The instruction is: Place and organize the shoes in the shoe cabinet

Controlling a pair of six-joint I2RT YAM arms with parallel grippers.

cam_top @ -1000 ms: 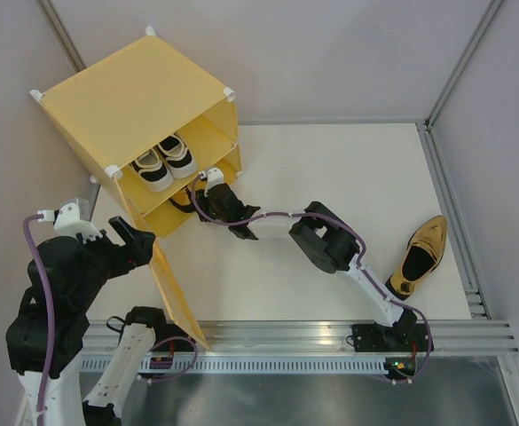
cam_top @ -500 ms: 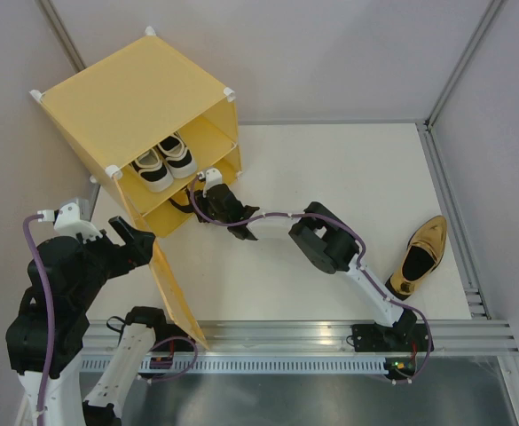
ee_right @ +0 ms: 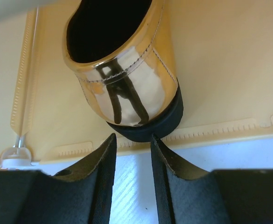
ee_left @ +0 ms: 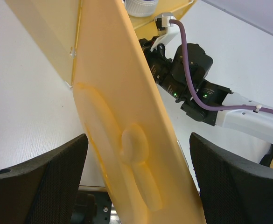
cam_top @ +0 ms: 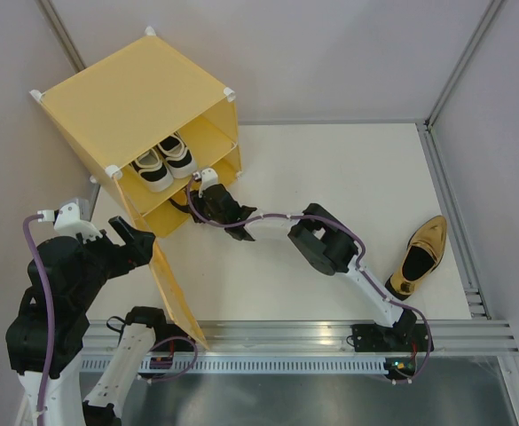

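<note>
One gold slip-on [ee_right: 127, 88] lies in the lower compartment of the shoe cabinet [cam_top: 135, 98], long axis running inward, heel toward the frame's bottom just beyond the right gripper [ee_right: 132, 140], whose fingers are narrowly parted and empty. The left gripper [ee_left: 138, 137] is spread wide astride the door [ee_left: 122, 107]. The other slip-on [cam_top: 419, 256], at the right, points to the upper right

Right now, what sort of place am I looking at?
Likely a robot test cell rather than a home: a plain white tabletop, blank grey partition walls, and two robot arms bolted to an aluminium rail.
</note>
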